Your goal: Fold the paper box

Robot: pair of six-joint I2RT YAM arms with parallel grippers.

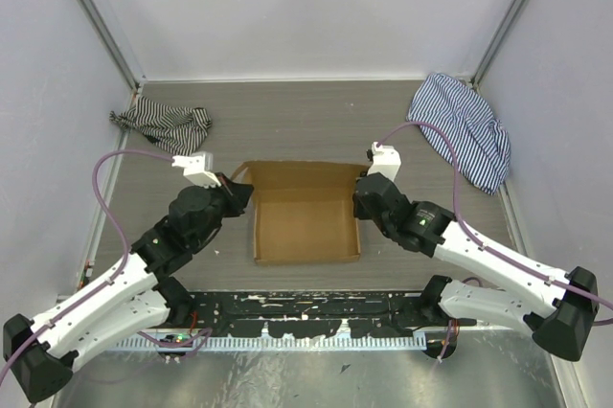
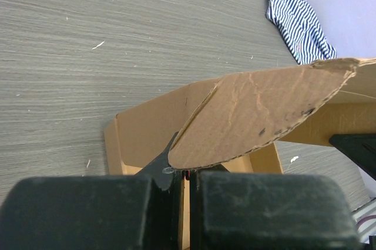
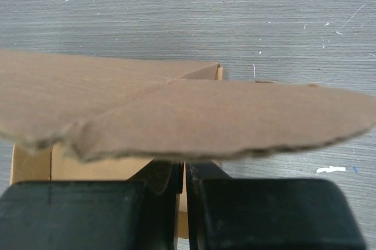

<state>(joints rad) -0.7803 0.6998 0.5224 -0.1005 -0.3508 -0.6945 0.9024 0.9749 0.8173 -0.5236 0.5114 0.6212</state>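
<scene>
The paper box [image 1: 305, 226] sits at the centre of the table [image 1: 287, 121] in the top view, half formed; its floor lies flat, the wall at 12 o'clock stands up, and the 6 o'clock edge is still low. The left gripper [image 1: 245, 195] is at the box's 9 o'clock wall, the right gripper [image 1: 360, 199] at its 3 o'clock wall; in each wrist view the jaws are drawn narrow, with only a sliver of cardboard in the slit, so each seems to pinch a thin side panel. A rounded flap [image 2: 264, 115] rises above the left fingers.

The sheet looks light and stiff across its flutes, yet it should bend readily along the scored creases; it may spring back if let go, and a hard pinch could crush or tear an edge. It is best held near a crease, on a flap's edge, not mid-panel. One striped cloth [image 1: 163, 125] lies at 10 o'clock, another striped cloth [image 1: 463, 130] at 2 o'clock, both well apart from the box.
</scene>
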